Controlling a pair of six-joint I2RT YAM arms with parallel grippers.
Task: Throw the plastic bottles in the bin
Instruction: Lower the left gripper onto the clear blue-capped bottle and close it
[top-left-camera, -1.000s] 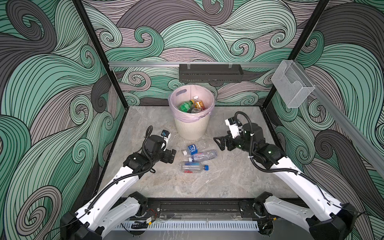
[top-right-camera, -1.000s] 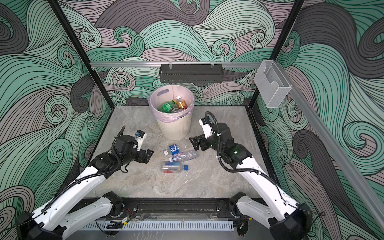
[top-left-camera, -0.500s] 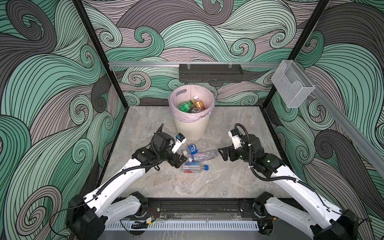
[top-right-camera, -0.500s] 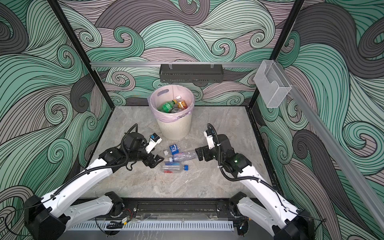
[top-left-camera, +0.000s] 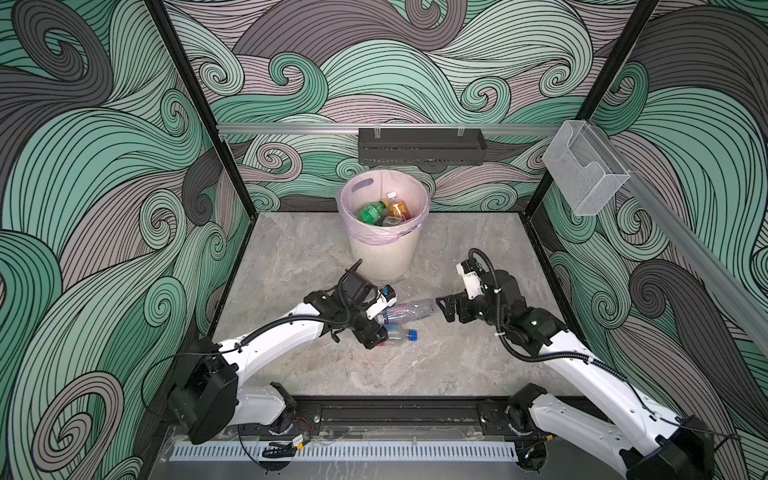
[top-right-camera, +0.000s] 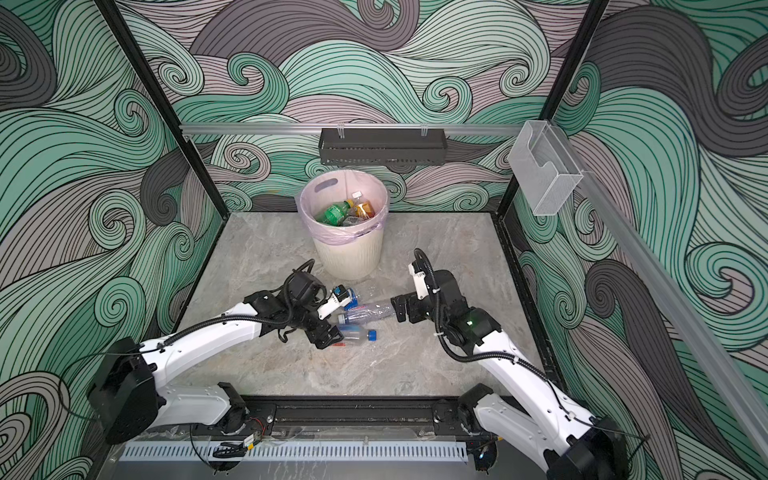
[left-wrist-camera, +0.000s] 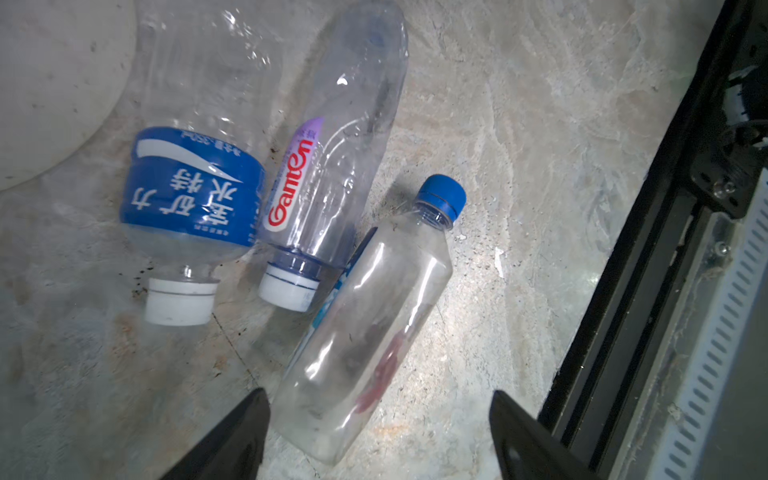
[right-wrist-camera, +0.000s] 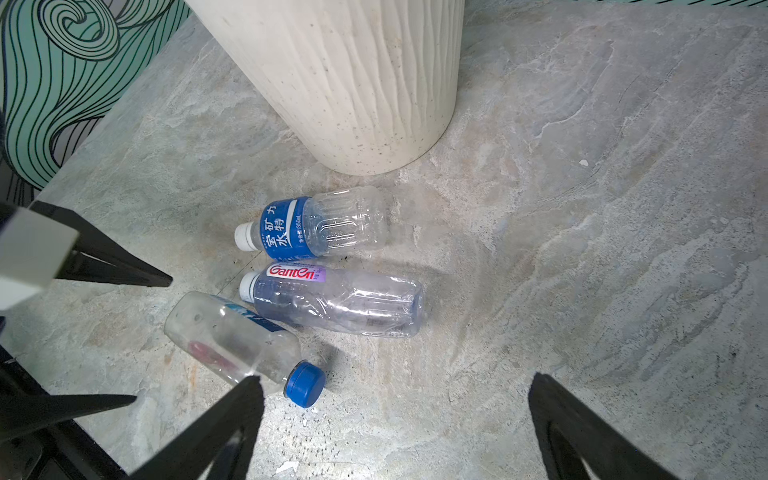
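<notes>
My left claw stood spread astride the base of the blue-capped bottle, one of three bottles lying on the table just beside the bin. My right claw gaped wide, empty.

- Clear, glossy plastic on the blue-capped bottle, scuffed and dusty.
- Shiny, dented clear plastic again on the Ganten bottle and the blue-labelled bottle; slick film labels, matt white caps.
- Matt, ribbed, speckled cream plastic on the bin; thin translucent pink film for the liner.
- Dull, mottled stone-look table.
- Matt black plastic on the right tool fingers.
</notes>
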